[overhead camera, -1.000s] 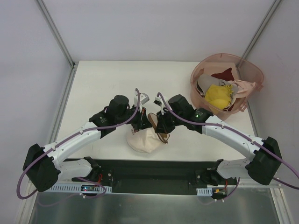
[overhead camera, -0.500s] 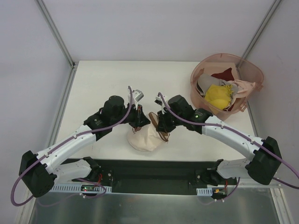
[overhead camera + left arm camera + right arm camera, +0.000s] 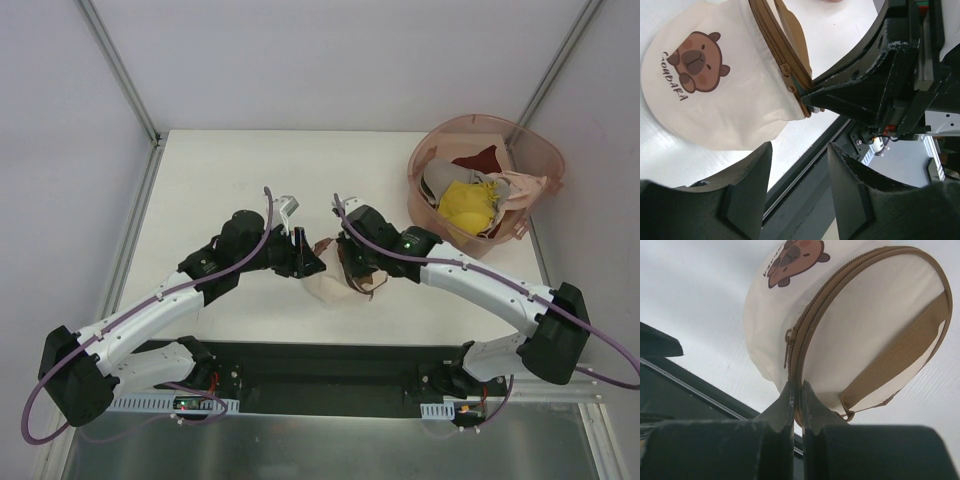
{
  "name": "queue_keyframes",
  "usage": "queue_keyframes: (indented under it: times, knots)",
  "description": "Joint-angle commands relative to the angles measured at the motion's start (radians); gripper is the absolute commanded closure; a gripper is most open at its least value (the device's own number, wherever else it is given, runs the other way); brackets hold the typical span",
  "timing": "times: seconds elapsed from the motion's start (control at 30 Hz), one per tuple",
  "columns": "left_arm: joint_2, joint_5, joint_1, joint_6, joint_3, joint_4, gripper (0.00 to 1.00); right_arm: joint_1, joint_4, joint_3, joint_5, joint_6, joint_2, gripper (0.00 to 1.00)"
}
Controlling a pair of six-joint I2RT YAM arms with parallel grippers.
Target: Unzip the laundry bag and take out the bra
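Note:
The laundry bag [image 3: 328, 287] is a cream pouch with a brown capybara print [image 3: 694, 60] and brown zipper trim. It lies tipped between the two grippers, its round base with a brown strap [image 3: 875, 335] facing the right wrist camera. My right gripper [image 3: 796, 390] is shut on the brown trim at the bag's rim, and it also shows in the top view [image 3: 352, 272]. The zipper pull [image 3: 787, 341] hangs just above the fingers. My left gripper [image 3: 800, 155] is open and empty, just beside the bag [image 3: 308, 262]. The bra is hidden.
A large pink plastic basket [image 3: 535, 150] stands at the back right, holding a yellow garment [image 3: 467, 205], a dark red cloth [image 3: 480, 158] and other laundry. The table's black front rail [image 3: 320, 365] runs just below the bag.
The bag has shifted up and to the right, held by my right gripper. My left gripper has opened beside the bag's left side.

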Motion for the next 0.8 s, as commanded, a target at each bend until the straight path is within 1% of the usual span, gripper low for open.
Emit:
queue_keyframes:
  times: [0.0, 0.07, 0.17, 0.3, 0.5, 0.77]
  knots:
    - [-0.003, 0.059, -0.011, -0.056, 0.021, 0.051, 0.53, 0.001, 0.057, -0.036, -0.045, 0.037, -0.115, 0.99]
    - [-0.007, 0.067, -0.012, -0.07, 0.016, 0.098, 0.55, 0.002, 0.06, -0.032, -0.061, 0.04, -0.131, 0.99]
    - [0.006, 0.116, -0.011, -0.093, 0.015, 0.176, 0.55, 0.002, 0.065, -0.027, -0.097, 0.04, -0.142, 0.99]
    - [0.084, 0.132, -0.011, -0.099, 0.031, 0.216, 0.55, 0.001, 0.077, -0.028, -0.133, 0.041, -0.145, 0.99]
    - [0.124, 0.112, -0.012, -0.101, 0.047, 0.262, 0.56, 0.001, 0.077, -0.027, -0.148, 0.045, -0.151, 0.99]
    - [0.178, 0.156, -0.011, -0.151, 0.044, 0.35, 0.58, 0.001, 0.077, -0.028, -0.15, 0.045, -0.154, 0.99]
